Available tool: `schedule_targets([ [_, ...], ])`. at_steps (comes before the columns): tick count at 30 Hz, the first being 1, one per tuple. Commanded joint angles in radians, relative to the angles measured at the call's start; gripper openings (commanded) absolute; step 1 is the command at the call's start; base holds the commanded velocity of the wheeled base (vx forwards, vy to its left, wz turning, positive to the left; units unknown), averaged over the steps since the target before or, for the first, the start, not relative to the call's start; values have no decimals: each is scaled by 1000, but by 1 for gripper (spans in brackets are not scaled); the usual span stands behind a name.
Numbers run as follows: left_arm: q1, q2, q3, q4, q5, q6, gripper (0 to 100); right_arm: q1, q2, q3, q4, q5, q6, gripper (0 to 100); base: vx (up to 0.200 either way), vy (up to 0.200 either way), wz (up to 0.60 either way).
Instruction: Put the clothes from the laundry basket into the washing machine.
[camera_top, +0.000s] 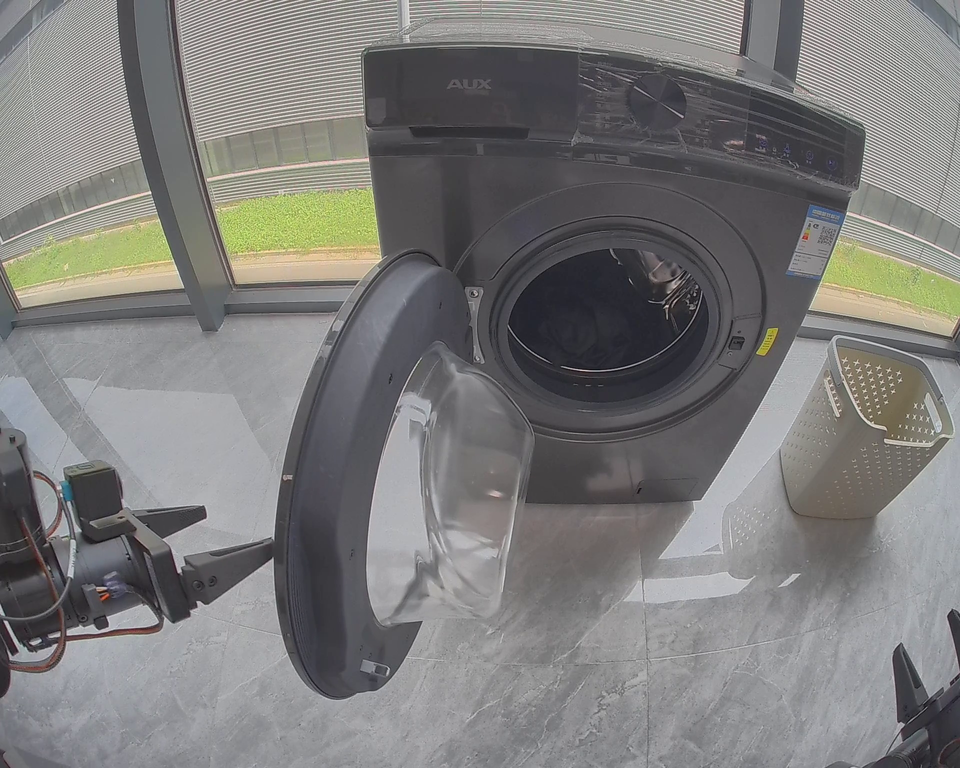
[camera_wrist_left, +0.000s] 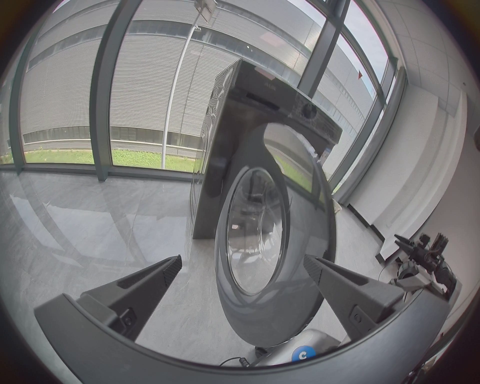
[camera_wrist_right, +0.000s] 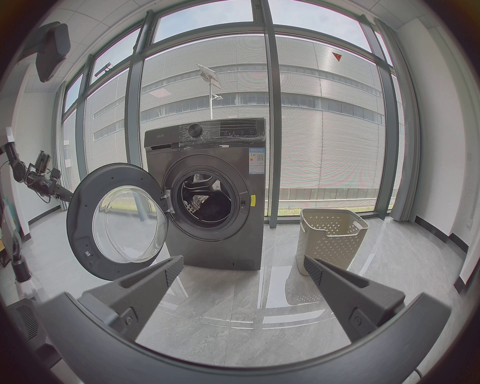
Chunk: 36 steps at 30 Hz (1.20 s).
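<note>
The washing machine (camera_top: 440, 200) has its door (camera_top: 335, 480) wide open; dark clothes (camera_top: 585, 330) seemingly lie in the drum, and the laundry basket (camera_top: 850, 450) beside it looks empty. Both grippers hold nothing, fingers spread: the left gripper (camera_top: 238, 530) just beside the door's rim, the right gripper (camera_wrist_right: 240, 280) well apart from the basket. Judgement: loading appears done; next, push the door shut.

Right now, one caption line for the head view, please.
Washing machine with door open, laundry basket on the right, open left gripper beside the door.
</note>
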Motion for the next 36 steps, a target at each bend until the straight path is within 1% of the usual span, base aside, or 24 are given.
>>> schedule_targets([
  [1, -69, 150, -26, -42, 14, 35, 100, 0, -16, 16, 0, 0, 0, 100, 0, 0, 0],
  [2, -76, 159, -30, -53, 17, 33, 100, 0, -16, 16, 0, 0, -1, 100, 0, 0, 0],
  [3, -119, 189, -52, -101, 37, 20, 100, 0, -16, 16, 0, -1, -1, 100, 0, 0, 0],
  [4, -142, 206, -64, -119, 49, 12, 100, 0, -16, 15, 0, -1, -1, 100, 0, 0, 0],
  [6, -193, 252, -99, -162, 100, -13, 100, 0, -16, 16, 0, -1, -1, 100, 0, 0, 0],
  [8, -251, 309, -149, -203, 163, -46, 100, 0, -16, 16, 0, 0, -1, 100, 0, 0, 0],
  [9, -259, 318, -156, -209, 172, -51, 100, 0, -16, 16, 0, 0, -1, 100, 0, 0, 0],
  [10, -291, 369, -191, -240, 220, -68, 100, 0, -16, 16, 0, 0, -1, 100, 0, 0, 0],
  [11, -306, 393, -208, -259, 241, -74, 100, 0, -16, 16, 0, -1, -1, 100, 0, 0, 0],
  [12, -309, 397, -210, -262, 244, -75, 100, 0, -16, 16, 0, 0, -1, 100, 0, 0, 0],
  [14, -343, 467, -257, -317, 293, -86, 100, 0, -16, 16, 0, 0, -1, 100, 0, 0, 0],
  [17, -348, 539, -319, -349, 332, -89, 100, 0, -16, 16, 0, 0, -1, 100, 0, 0, 0],
  [19, -360, 578, -362, -367, 339, -97, 100, 0, -16, 16, 0, 0, -1, 100, 0, 0, 0],
  [20, -363, 591, -382, -374, 339, -106, 100, 0, -16, 16, 0, 0, 0, 100, 0, 0, 0],
  [21, -366, 610, -408, -381, 342, -121, 100, 0, -16, 16, 0, 0, 0, 100, 0, 0, 0],
  [22, -368, 614, -414, -383, 342, -126, 100, 0, -16, 16, 0, 0, 0, 100, 0, 0, 0],
  [23, -386, 634, -446, -392, 350, -144, 100, 0, -16, 16, 0, 0, 0, 100, 0, 0, 0],
  [24, -400, 645, -463, -395, 358, -149, 100, 0, -16, 16, 0, 0, 0, 100, 0, 0, 0],
  [28, -426, 699, -524, -397, 365, -148, 100, 0, -16, 16, 0, 0, -1, 100, 0, 0, 0],
  [32, -431, 754, -615, -383, 352, -144, 100, 0, -16, 16, 0, 0, 0, 100, 0, 0, 0],
  [33, -431, 757, -619, -383, 352, -144, 100, 0, -16, 16, 0, 0, 0, 100, 0, 0, 0],
  [34, -431, 801, -679, -378, 352, -143, 100, 0, -16, 16, 0, 0, 0, 100, 0, 0, 0],
  [36, -431, 846, -745, -369, 352, -144, 100, 0, -16, 16, 2, 0, 0, 100, 0, 0, 0],
])
